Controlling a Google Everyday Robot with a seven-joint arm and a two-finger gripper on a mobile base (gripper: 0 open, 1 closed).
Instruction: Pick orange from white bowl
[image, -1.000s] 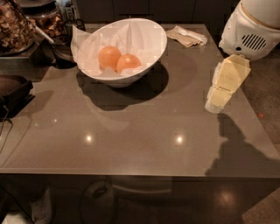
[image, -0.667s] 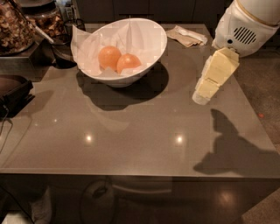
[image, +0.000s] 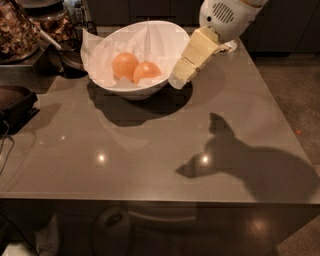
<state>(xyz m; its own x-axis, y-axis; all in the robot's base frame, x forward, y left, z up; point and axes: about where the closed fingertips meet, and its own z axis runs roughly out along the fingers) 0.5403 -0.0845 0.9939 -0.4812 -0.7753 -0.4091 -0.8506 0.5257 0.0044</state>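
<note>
The white bowl (image: 172, 37) stands at the back of the grey table, lined with crinkled white paper. Two round fruits lie in it side by side. The orange (image: 147, 71) is the deeper, redder one on the right. A paler, yellower orange (image: 124, 65) touches it on the left. My gripper (image: 177, 80), cream-coloured under a white arm housing (image: 225, 15), hangs tilted down-left, its tip just outside the bowl's right rim, a short way right of the orange. It holds nothing.
The grey table (image: 150, 150) has its front edge near the bottom and its right edge by the floor. Jars of brown material (image: 17, 30) and a dark pan (image: 70, 57) stand back left. A dark object (image: 15, 102) sits at the left edge.
My gripper has moved left and toward the back, from the table's right side to the bowl's right rim. The bowl and fruits have not moved.
</note>
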